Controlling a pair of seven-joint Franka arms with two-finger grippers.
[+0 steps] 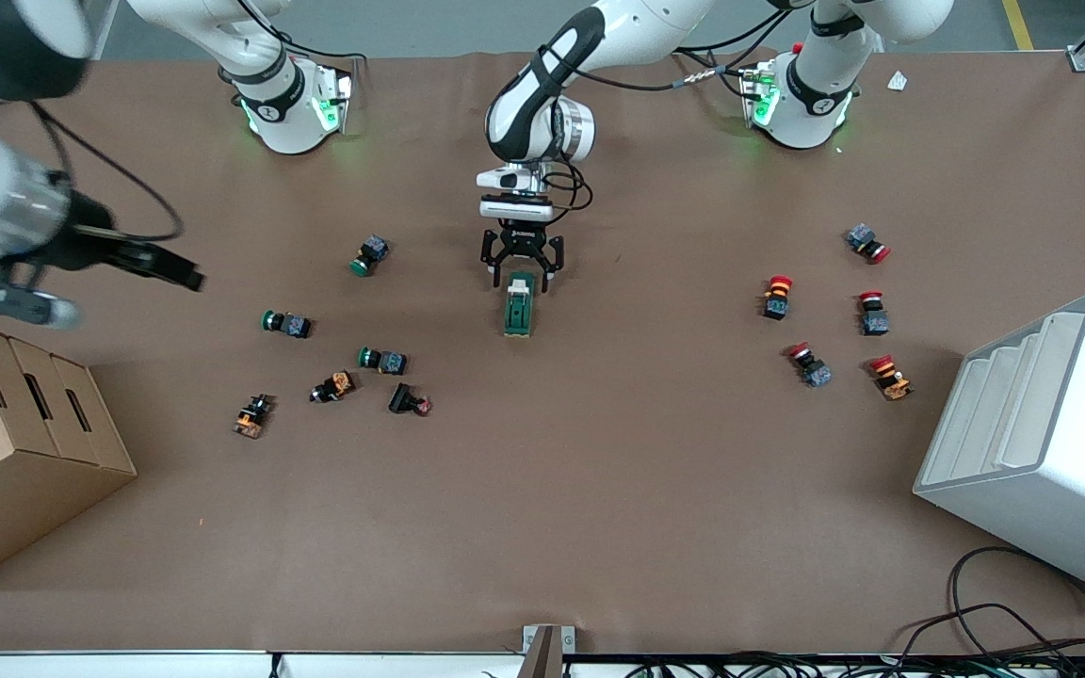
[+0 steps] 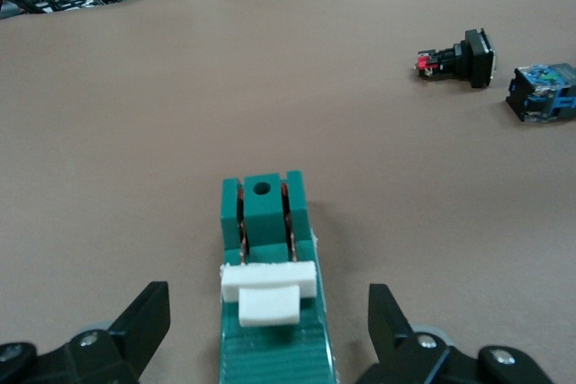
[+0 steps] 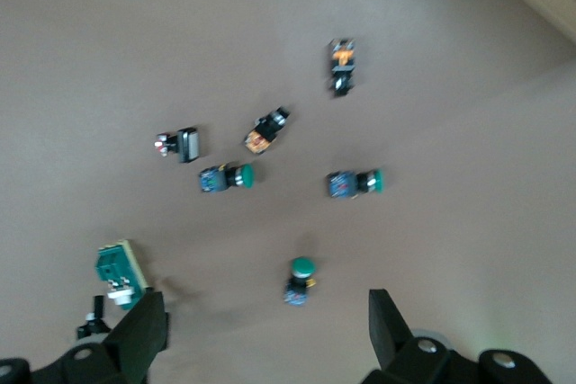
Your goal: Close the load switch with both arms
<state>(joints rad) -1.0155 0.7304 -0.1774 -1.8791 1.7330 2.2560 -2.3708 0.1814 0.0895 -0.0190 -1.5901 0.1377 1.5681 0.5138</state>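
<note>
My left tool (image 1: 521, 274) is down at the middle of the brown paper-covered tabletop (image 1: 599, 490), its black fingers spread wide and gripping nothing. They straddle the lever end of the load switch (image 1: 519, 306), a small elongated dark green plastic block whose white lever tab (image 2: 268, 290) sits at the end nearest my wrist. In the left wrist view the tab lies squarely between the two fingers (image 2: 144, 321), with bare gaps on each side, so I judge I am lined up to pinch or press that lever. The switch lies flat, its long axis running from 12 to 6 o'clock in the front view, the tab at 12.

My right tool (image 1: 161, 266) hangs in the air over the right arm's end of the tabletop, at about 9 o'clock from the switch and well apart from it, fingers released and empty. It is over bare paper above the scattered green-capped push buttons (image 1: 284, 323). It should come in to steady the green body, since the block looks light enough to slide.
</note>
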